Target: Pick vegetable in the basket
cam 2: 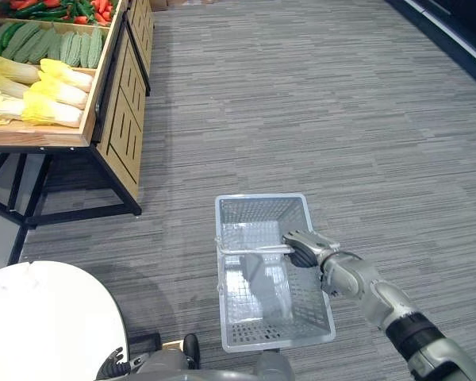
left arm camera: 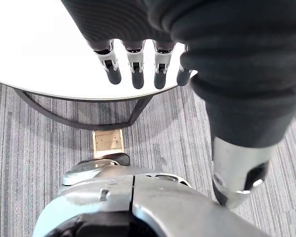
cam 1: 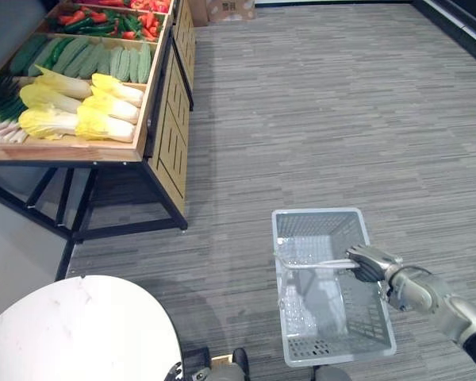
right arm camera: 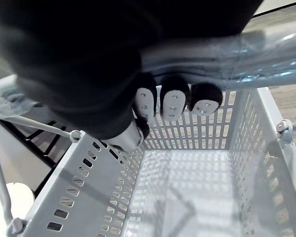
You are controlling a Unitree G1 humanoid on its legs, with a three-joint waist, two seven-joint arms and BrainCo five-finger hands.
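The right hand is clasping the handle of a pale grey perforated plastic basket. Well apart from the basket, pale yellow cabbages are lying on a wooden produce stand. The left hand is hanging loose-fingered over a round white table.

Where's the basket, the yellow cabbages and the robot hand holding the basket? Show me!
basket [cam 1: 317, 213]: left eye view, on its far rim.
yellow cabbages [cam 1: 95, 125]: left eye view, on one head's yellow leaves.
right hand [cam 1: 370, 263]: left eye view, on the back of the hand, curled round the handle [cam 1: 317, 263].
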